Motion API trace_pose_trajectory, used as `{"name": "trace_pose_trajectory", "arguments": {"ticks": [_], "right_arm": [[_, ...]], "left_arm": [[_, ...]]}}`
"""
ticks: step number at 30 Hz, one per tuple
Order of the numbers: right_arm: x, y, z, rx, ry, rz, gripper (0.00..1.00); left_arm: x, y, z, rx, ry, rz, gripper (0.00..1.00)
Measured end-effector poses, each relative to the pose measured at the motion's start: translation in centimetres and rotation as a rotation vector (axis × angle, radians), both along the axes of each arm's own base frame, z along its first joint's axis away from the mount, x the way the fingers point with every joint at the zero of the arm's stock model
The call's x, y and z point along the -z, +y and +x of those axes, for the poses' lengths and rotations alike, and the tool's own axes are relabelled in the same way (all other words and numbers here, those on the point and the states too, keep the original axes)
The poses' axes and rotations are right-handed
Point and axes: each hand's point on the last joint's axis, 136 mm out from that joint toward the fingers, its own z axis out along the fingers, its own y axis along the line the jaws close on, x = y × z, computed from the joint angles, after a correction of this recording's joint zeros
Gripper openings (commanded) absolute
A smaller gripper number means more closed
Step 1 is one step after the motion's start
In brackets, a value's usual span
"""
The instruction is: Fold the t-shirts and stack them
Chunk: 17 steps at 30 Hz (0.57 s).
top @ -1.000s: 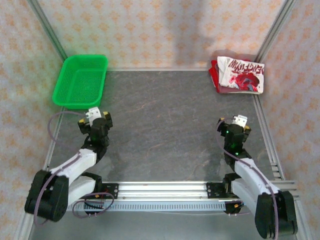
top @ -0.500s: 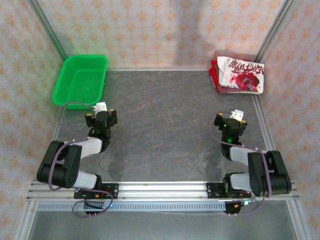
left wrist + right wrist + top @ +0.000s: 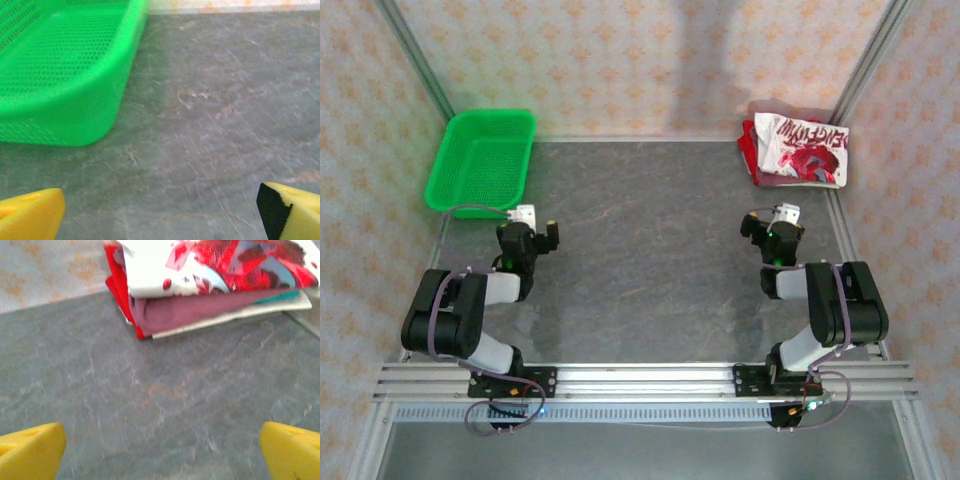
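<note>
The t-shirts point(image 3: 798, 150) lie folded in a stack at the table's far right corner. A white one with a red print point(image 3: 210, 265) is on top, a dark red one point(image 3: 200, 310) lies under it, and a bright red edge shows at the stack's left. My right gripper point(image 3: 771, 226) hovers low in front of the stack, well short of it. It is open, its yellow fingertips point(image 3: 30, 450) wide apart with bare table between them. My left gripper point(image 3: 528, 231) is open too, near the basket, with nothing between its fingertips point(image 3: 30, 215).
A green mesh basket point(image 3: 482, 160) stands at the far left, its near corner point(image 3: 60, 65) just ahead of the left gripper. The grey table point(image 3: 650, 240) lies between the arms. Metal frame posts and patterned walls close in the back and sides.
Both arms have reached slightly forward from their bases. The left gripper shifted a little right and away, the right gripper a little left and away. Both stayed open.
</note>
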Motion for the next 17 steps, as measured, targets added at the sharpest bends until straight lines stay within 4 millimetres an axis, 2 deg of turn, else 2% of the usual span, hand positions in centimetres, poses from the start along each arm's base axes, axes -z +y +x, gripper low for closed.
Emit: {"name": "trace_pose_trajectory", "arguments": {"ticks": [9,17], "right_arm": [[0.7,0.7,-0.2,-0.022,0.031,-0.011,0.99],[1.2,0.2,-0.4,-0.021,0.053,0.000,0.99]], "left_arm": [[-0.3,-0.3,0.3,0.016,-0.010,-0.021,1.00],[-0.3,-0.3,0.3,0.017,-0.010,-0.021,1.00]]}}
